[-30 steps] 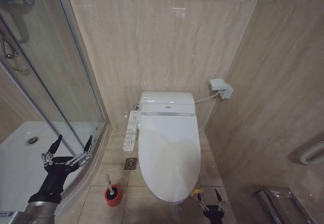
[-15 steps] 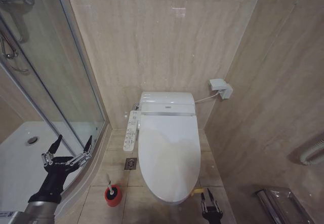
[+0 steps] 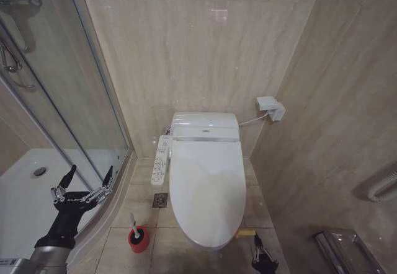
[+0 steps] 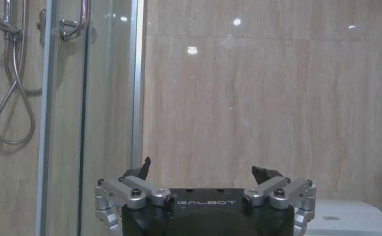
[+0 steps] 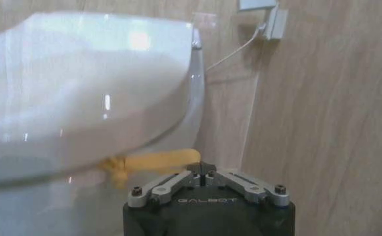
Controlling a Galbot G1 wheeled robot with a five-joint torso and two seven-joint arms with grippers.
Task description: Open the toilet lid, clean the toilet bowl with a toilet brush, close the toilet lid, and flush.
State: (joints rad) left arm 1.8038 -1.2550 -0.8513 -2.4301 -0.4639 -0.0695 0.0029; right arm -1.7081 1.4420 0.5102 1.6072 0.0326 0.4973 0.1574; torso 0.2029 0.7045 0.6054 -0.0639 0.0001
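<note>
While toilet lid [image 3: 206,190] lies down, right end effector [image 5: 203,173] pinched together (by yellow tag [image 5: 153,161]), left [image 3: 84,180] spread

At the bottom right of the head view, the black right gripper [image 3: 257,242] now has its fingers drawn together, where a second ago they were spread wide, beside the small yellow tag [image 3: 247,232] on the glossy white oval toilet lid [image 3: 207,190].
</note>
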